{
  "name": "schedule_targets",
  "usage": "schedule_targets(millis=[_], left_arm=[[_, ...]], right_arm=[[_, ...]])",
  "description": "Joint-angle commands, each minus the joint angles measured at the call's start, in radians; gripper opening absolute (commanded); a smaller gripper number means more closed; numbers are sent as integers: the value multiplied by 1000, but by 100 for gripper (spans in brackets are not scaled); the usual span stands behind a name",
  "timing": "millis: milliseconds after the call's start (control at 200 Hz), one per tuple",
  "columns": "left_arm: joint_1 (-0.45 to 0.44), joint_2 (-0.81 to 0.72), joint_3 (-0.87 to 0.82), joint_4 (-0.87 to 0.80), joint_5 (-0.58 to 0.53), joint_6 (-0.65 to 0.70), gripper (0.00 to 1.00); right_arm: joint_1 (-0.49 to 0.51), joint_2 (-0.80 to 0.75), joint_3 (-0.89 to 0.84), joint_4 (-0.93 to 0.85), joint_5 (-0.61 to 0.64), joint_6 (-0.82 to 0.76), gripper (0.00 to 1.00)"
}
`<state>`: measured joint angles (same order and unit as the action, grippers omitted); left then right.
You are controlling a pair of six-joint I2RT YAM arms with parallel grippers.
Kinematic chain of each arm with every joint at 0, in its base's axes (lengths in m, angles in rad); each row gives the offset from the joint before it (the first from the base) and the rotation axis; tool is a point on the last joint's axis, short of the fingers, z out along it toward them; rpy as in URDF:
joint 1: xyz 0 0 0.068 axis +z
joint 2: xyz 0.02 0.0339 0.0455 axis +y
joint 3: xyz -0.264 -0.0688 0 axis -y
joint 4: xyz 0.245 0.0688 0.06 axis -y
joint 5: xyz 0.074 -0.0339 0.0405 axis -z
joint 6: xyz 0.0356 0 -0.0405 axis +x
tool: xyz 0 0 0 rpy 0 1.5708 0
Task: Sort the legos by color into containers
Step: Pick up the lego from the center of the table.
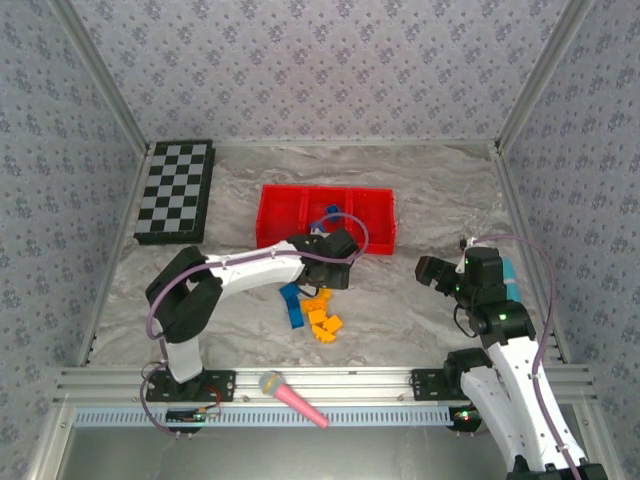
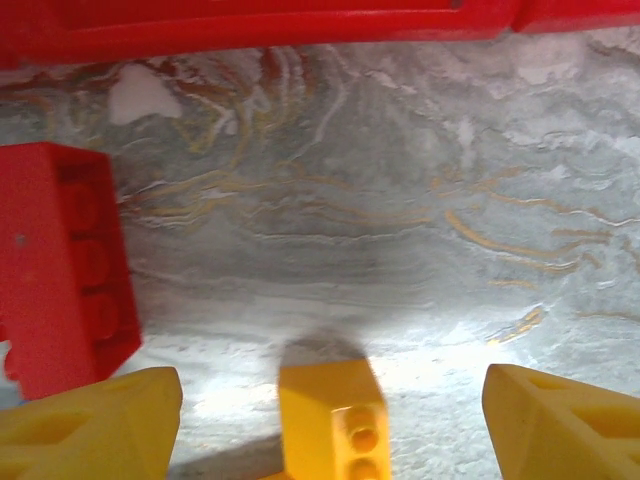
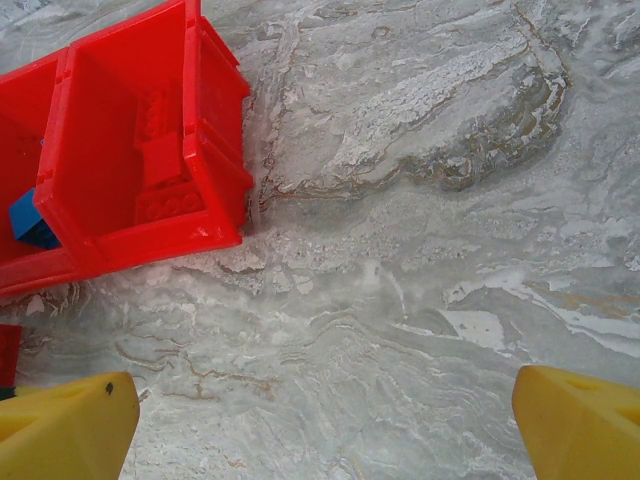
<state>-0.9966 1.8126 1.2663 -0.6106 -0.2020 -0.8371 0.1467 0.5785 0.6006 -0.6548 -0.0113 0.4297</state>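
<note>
1. Presently, a shallow red tray (image 1: 275,238) with three side-by-side compartments is seen from above on a marbled table (image 1: 430,200); every place below is given relative to this tray.
2. Just in front of the tray's near wall, the left gripper (image 1: 335,252) is poised low over the table. In the left wrist view its yellow fingers (image 2: 95,425) are spread wide. An orange-yellow brick (image 2: 330,425) is framed between them and touched by neither.
3. A red brick (image 2: 60,270) is seen beside that brick, also on the table in front of the tray's near wall.
4. Further out from the near wall, a small heap of loose legos (image 1: 315,312), blue and orange-yellow, is gathered on the table.
5. Inside the tray, a blue brick (image 3: 28,220) is seen in the middle compartment and red bricks (image 3: 160,165) in the right-hand one.
6. Off the tray's near right corner and apart from it, the right gripper (image 1: 432,270) is held above bare table, its fingers (image 3: 580,420) wide apart with nothing between them.
7. The step in hand is judged to be the pick of the orange-yellow brick by the left arm, with the sort partly done.
8. For the next move, the fingers would need to be closed squarely on the brick. It would then be lifted over the near wall and released in the left-hand compartment, whose contents cannot be made out.
</note>
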Motion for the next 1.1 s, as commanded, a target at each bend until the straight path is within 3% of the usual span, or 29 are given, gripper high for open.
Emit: schedule_targets(millis=[0, 200, 570, 890, 1094], left_arm=[[-7, -19, -15, -63, -25, -5, 74], [-7, 40, -2, -62, 18, -21, 64], [-7, 138, 25, -36, 86, -21, 63], [2, 121, 19, -31, 80, -11, 36], [-1, -11, -5, -18, 0, 14, 22]], right_arm=[[6, 3, -5, -3, 14, -2, 98], [8, 1, -2, -6, 14, 0, 98], [7, 1, -2, -5, 15, -1, 98], [8, 0, -2, -5, 15, -4, 98], [3, 4, -4, 3, 13, -9, 98]])
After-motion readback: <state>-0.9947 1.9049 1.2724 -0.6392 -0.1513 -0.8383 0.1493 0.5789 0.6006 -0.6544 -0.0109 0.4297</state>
